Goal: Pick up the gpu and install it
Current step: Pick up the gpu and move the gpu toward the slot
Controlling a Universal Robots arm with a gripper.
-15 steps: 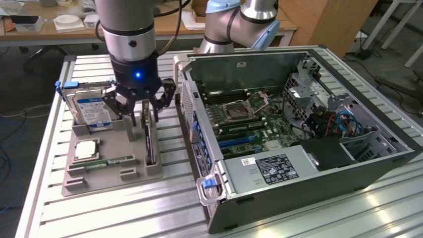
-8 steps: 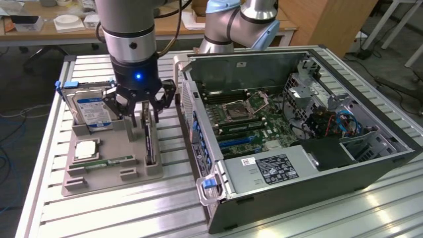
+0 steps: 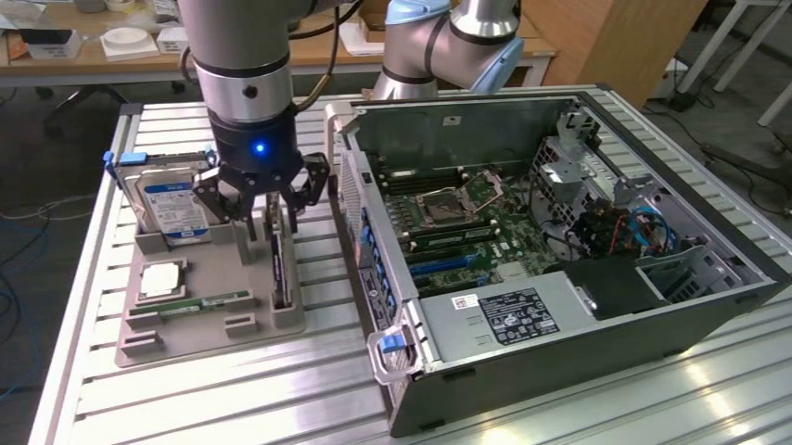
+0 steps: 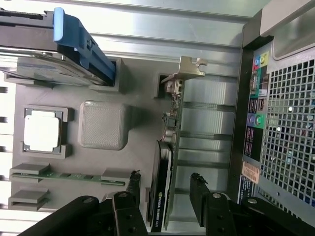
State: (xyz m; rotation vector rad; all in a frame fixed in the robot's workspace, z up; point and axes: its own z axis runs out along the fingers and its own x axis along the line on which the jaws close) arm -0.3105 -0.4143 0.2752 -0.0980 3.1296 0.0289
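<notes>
The gpu [image 3: 282, 271] is a thin dark card standing on edge in a slot along the side of the grey holder tray [image 3: 198, 334] nearest the case. In the wrist view the gpu [image 4: 170, 142] runs lengthwise, with its silver bracket [image 4: 184, 73] at the end away from me. My gripper [image 3: 273, 221] hangs just above the card's other end and is open. Its gripper [image 4: 165, 175] fingers stand on either side of the card, with a gap on both sides and nothing gripped.
The tray also holds a hard drive [image 3: 173, 209] in a blue-handled carrier, a processor [image 3: 161, 278] and a green memory stick [image 3: 204, 304]. The open computer case [image 3: 557, 232] lies close on the exterior view's right, its rear panel [image 4: 280, 123] near the card. A second arm [image 3: 446, 46] stands behind.
</notes>
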